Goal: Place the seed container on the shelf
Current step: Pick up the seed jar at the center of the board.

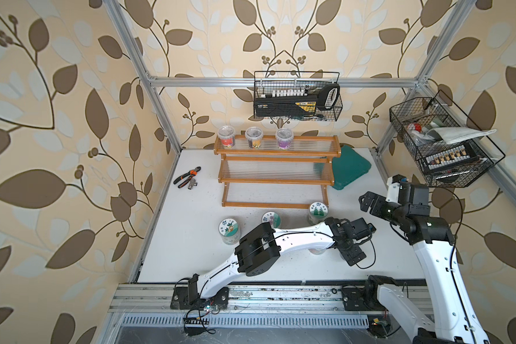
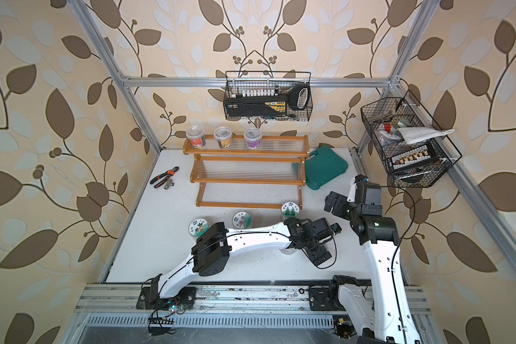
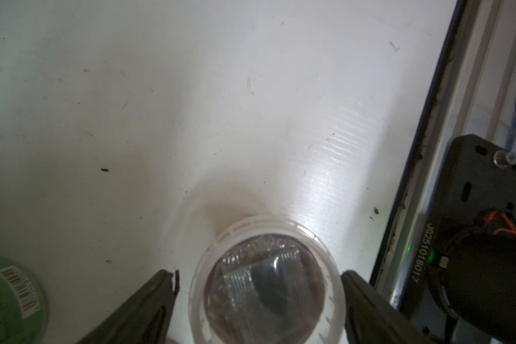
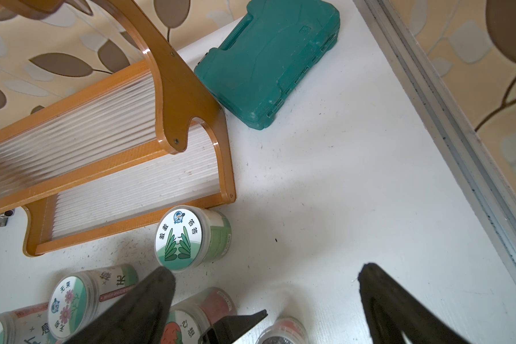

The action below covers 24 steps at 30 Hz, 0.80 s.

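The left gripper is held spread astride the seed container, a gap left at each finger, nothing pinched. The container is stood upright on the table, under the left arm, with the shelf well beyond it. The right gripper is held spread, farther off. Three tubs are counted on the top tier, four labelled canisters before the shelf.

A: Describe the seed container.
B: Round, clear, white-rimmed lid; upright on the desk.
A: And the shelf?
B: Three stepped tiers, orange-brown frame, clear ribbed decks; stands at desk rear.
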Tool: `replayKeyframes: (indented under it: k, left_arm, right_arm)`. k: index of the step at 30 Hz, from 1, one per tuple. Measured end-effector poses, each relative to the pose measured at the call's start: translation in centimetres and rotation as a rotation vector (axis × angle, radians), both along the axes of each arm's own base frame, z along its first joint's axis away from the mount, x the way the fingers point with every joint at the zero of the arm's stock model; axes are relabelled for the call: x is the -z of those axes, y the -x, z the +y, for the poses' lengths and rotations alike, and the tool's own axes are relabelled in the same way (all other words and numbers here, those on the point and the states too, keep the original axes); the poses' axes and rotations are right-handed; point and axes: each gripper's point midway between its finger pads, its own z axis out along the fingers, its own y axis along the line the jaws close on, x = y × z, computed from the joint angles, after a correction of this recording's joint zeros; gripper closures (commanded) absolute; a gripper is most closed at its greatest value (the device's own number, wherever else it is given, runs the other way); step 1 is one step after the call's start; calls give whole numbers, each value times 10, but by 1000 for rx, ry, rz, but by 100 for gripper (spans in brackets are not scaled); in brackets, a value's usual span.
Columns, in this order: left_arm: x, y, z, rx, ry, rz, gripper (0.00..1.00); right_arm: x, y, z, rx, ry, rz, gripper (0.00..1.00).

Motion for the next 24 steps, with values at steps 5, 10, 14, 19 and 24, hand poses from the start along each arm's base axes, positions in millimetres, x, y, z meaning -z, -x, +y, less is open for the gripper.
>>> replayKeyframes:
  k: [5,10,14,19,24]
  left_arm:
    - [0,0,0,-3,1,3,37]
    - [0,0,1,-10,1,7,44]
    - [-5,3,13,-29,-10,19,46]
    - [-41,3,25,-70,37,18,46]
    - [-99,1,45,-125,103,-5,46]
  right_arm:
    - [0,0,0,0,0,0,1]
    - [0,0,1,-4,-5,-1,1]
    - [-1,0,2,-9,-10,-7,1]
    - [-10,2,6,-25,-19,-46,1]
    - [-30,0,15,-60,-45,-135,1]
